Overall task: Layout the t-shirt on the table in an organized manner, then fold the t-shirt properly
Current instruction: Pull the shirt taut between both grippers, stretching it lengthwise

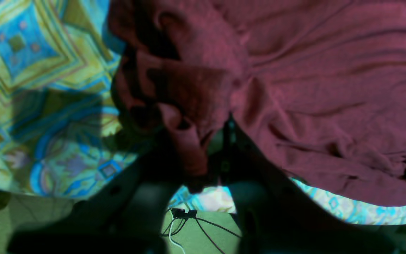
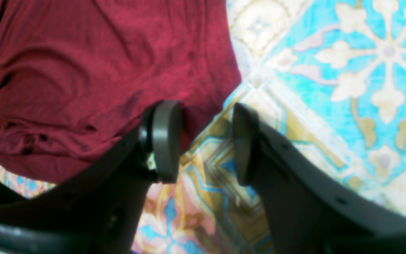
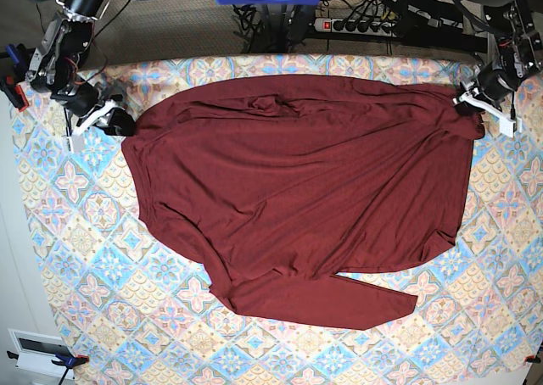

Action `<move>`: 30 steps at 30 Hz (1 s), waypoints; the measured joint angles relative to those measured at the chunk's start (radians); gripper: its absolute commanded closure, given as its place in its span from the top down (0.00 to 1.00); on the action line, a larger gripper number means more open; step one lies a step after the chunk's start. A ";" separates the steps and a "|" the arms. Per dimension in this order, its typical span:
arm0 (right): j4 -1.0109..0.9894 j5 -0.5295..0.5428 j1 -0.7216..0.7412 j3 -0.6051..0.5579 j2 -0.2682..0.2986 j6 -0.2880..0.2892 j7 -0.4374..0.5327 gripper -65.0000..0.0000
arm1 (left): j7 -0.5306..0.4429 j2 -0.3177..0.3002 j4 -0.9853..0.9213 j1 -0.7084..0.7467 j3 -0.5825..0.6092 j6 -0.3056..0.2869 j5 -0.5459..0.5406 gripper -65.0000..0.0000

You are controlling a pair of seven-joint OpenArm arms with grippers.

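Far-edge sleeve sticks out from the dark maroon jersey t-shirt (image 3: 297,207), spread wide on the pastel tile-pattern table (image 3: 85,275).
Your left gripper (image 1: 203,155) pinches its near left corner; right gripper (image 2: 204,141) gapes empty. Pull further and wrinkles could return.

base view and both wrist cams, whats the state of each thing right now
t-shirt: spread across the table, wrinkled, not folded, one corner bunched up at the left hand
left hand: shut on a bunched fold of the t-shirt at its edge
right hand: open, holding nothing, over the t-shirt's edge
table: covered by patterned cloth, the t-shirt lies on it
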 measured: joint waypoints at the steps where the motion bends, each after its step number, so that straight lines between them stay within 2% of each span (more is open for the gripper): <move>1: -0.002 -0.005 -0.005 -0.018 0.000 0.000 0.006 0.36 | 0.000 0.000 0.000 0.000 0.000 0.000 0.000 0.00; 8: -0.001 0.002 0.002 -0.126 -0.001 0.001 0.054 0.36 | 0.006 0.002 0.000 -0.016 0.000 0.000 0.000 0.00; 12: 0.000 0.008 -0.001 -0.150 0.002 0.000 0.064 0.35 | 0.004 0.002 0.000 -0.016 0.000 0.000 0.000 0.00; 14: 0.000 0.008 -0.001 -0.152 0.003 0.000 0.064 0.29 | 0.008 0.002 0.000 -0.013 0.000 0.000 0.002 0.00; 16: 0.004 0.004 -0.002 -0.152 0.002 0.000 0.054 0.17 | 0.006 0.002 0.000 -0.014 0.000 0.000 0.000 0.00; 18: 0.004 0.000 -0.002 -0.152 0.002 0.000 0.047 0.02 | 0.006 0.002 0.000 -0.014 0.000 0.000 0.000 0.00; 19: 0.004 0.000 -0.002 -0.152 0.002 -0.001 0.045 0.00 | 0.005 0.002 0.000 -0.014 0.000 0.000 0.000 0.00; 22: 0.011 0.018 -0.007 -0.149 0.001 -0.003 0.037 0.00 | 0.008 0.002 0.000 -0.014 0.000 0.000 0.001 0.00; 26: 0.071 0.127 -0.051 -0.089 0.001 -0.002 0.040 0.00 | 0.007 -0.001 0.000 -0.010 0.002 0.000 0.000 0.00; 30: 0.154 0.105 -0.127 -0.037 -0.002 -0.001 -0.003 0.00 | 0.009 -0.014 0.001 0.007 0.004 0.000 -0.005 0.00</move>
